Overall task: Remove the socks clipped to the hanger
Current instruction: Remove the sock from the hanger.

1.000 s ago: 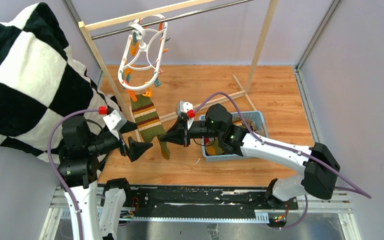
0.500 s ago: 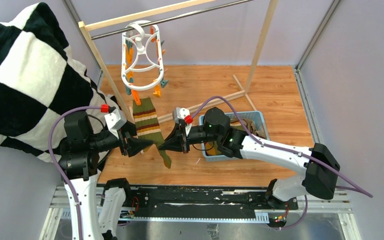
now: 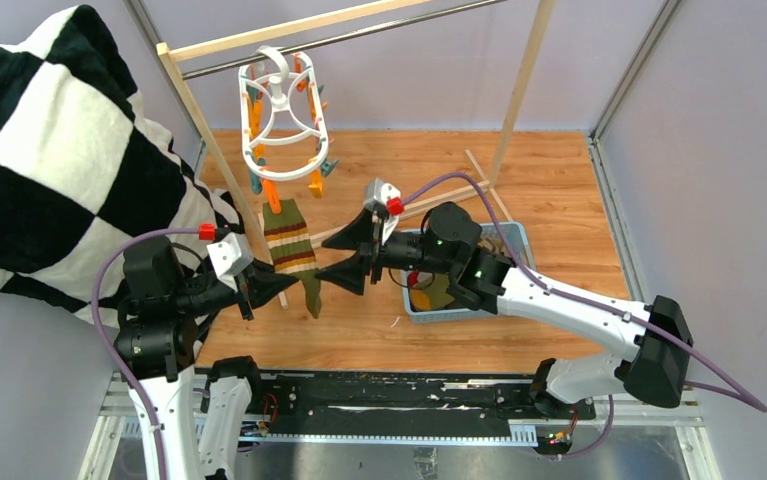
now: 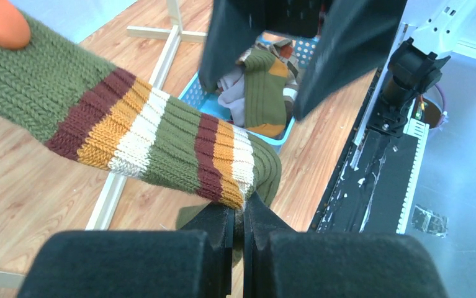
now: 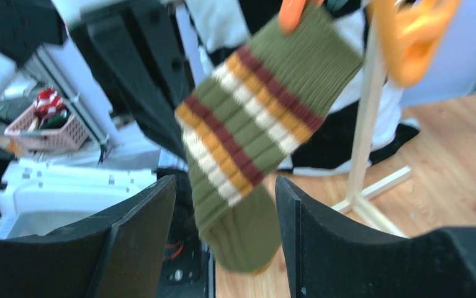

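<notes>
Pale walls and a wood-plank floor [image 3: 559,170] surround a wooden rack [image 3: 524,85], from whose rod the white oval hanger [image 3: 284,110] hangs in the upper left of the overhead view. 1 striped sock [image 3: 292,245], olive with maroon, orange and cream bands, dangles below the hanger, its cuff caught in an orange clip [image 3: 272,195]. The sock slants down toward the centre of the frame. The left gripper [image 3: 284,283] reaches in from the lower left, and in its wrist view its 2 fingers [image 4: 220,226] are pressed together on the sock's edge just past the last stripes, so it has the sock pinched. The right gripper [image 3: 334,258] sits just right of the sock with its jaws spread wide and nothing between them held. In its wrist view the sock hangs in front of the gap, and I cannot tell whether it touches either finger. Behind the right arm, right of centre, a blue basket [image 3: 521,235] stands on the floor with other socks [image 4: 263,87] piled inside. A black-and-white checkered blanket [image 3: 49,150] fills the left side of the frame.
</notes>
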